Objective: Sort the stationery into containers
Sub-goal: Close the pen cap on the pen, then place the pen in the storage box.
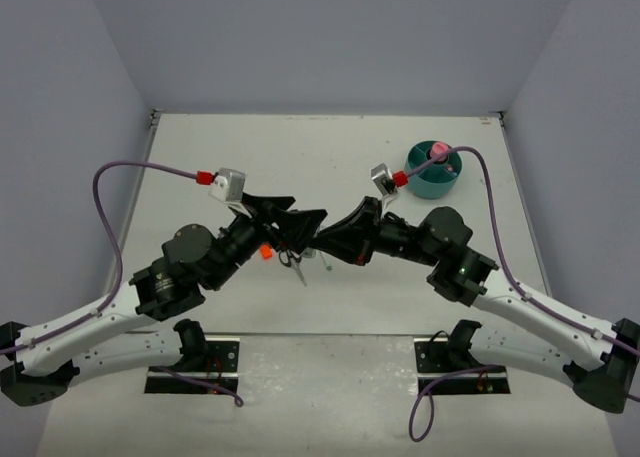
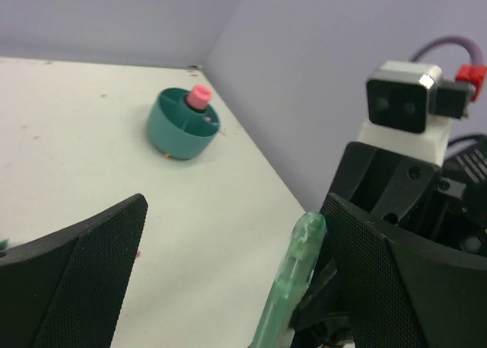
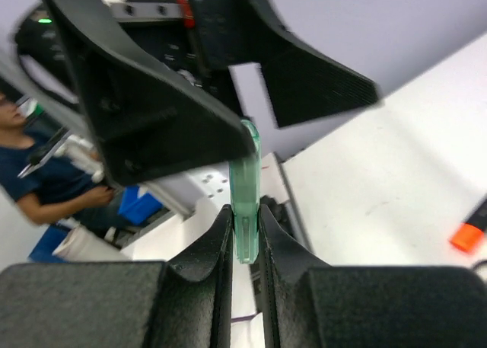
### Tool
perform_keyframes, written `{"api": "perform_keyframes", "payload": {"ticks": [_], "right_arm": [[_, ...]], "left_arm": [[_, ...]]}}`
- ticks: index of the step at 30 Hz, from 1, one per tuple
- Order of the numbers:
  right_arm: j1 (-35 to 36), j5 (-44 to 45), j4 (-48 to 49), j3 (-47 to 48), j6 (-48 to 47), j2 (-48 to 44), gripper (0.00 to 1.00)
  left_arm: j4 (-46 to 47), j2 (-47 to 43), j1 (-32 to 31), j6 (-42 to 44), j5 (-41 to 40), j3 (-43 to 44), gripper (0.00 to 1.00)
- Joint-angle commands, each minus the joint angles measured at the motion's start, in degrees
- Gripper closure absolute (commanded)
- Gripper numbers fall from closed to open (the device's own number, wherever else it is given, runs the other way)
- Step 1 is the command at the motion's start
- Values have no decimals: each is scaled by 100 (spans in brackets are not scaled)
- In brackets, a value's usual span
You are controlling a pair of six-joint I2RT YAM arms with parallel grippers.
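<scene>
Green pen (image 3: 246, 199) is clamped upright in right pincer (image 3: 245, 237). Left pincer (image 2: 236, 207) is spread wide apart, pen between its fingers. Teal organizer (image 1: 432, 180) is set well apart on desk (image 1: 300, 147).

A white table (image 1: 330, 157), faintly speckled, was enclosed by plain lavender walls (image 1: 320, 37) along its far, left and right edges. The light was even, casting only soft shadows.
</scene>
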Motion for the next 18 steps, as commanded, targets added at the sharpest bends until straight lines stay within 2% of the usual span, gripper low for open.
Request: {"api": "perform_keyframes", "payload": {"ticks": [1, 2, 3, 4, 7, 8, 12, 15, 17, 18], "right_arm": [[-619, 1177, -415, -354, -41, -421, 100], [-1032, 1294, -503, -412, -31, -491, 100], [-1061, 1441, -657, -416, -47, -562, 100], [-1413, 1647, -831, -432, -89, -607, 100], [-2007, 3288, -1937, -163, -667, -619, 100], [-2151, 3413, -2099, -79, -790, -570, 100], [-3034, 5309, -2461, 141, -1164, -324, 100], [-3803, 5407, -2512, 216, -1192, -25, 100], [-4403, 5108, -2522, 371, -1087, 237, 100], [-4418, 5099, -2531, 375, -1035, 369, 100]], "left_arm": [[-1312, -180, 18, -753, -1710, 475, 0], [-1426, -252, 18, -808, -1773, 450, 0], [-1490, -323, 18, -828, -1802, 399, 0], [-1560, -401, 18, -837, -1804, 346, 0], [-2002, -652, 18, -882, -1804, 172, 0], [-2039, -662, 18, -869, -1786, 158, 0], [-2567, -812, 18, -631, -1471, 180, 0], [-2810, -776, 18, -435, -1234, 219, 0], [-2933, -715, 18, -390, -1155, 194, 0], [-2961, -680, 18, -373, -1094, 185, 0]]}}
